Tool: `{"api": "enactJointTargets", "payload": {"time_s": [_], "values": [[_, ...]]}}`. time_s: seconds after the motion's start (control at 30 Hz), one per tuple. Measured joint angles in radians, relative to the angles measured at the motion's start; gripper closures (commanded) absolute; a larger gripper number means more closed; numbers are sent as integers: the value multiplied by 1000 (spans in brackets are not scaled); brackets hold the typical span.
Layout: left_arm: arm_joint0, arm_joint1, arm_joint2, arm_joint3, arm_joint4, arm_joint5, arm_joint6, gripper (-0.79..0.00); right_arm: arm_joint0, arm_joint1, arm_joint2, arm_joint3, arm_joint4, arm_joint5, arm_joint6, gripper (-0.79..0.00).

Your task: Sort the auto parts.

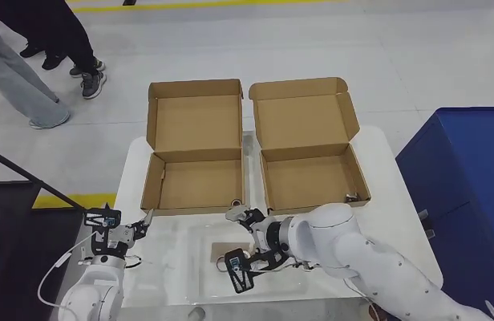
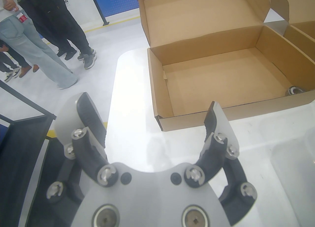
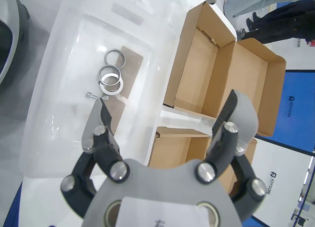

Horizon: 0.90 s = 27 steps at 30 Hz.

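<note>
Right hand (image 3: 166,97) spread wide above clear bin (image 3: 44,85); rings (image 3: 111,91) and bolt (image 3: 96,96) close at its 9 o'clock. Far nearer than left hand (image 2: 148,99), also spread, at 9 o'clock edge of desk (image 1: 375,152).

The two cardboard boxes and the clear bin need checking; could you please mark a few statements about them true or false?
1. The left box and the right box both stand with their lids open. True.
2. The left gripper is shut on a ring. False: it is open and empty, over the table.
3. Two metal rings and a white ring lie in the clear bin. True.
4. The left box is empty. False: a small round part lies in one corner.
5. The right gripper is open. True.
</note>
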Motion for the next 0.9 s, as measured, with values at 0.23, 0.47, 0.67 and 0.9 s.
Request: {"api": "enactJointTargets", "payload": {"time_s": [0.23,0.47,0.67,0.9], "values": [[0,0,0,0,0,0,0,-785,287,-11,-356,179,117,0,-59,-785],[0,0,0,0,0,0,0,-785,544,-23,-543,325,407,0,20,-785],[0,0,0,0,0,0,0,-785,526,-25,-532,315,398,0,-15,-785],[0,0,0,0,0,0,0,-785,580,-54,-599,466,430,0,-18,-600]]}}
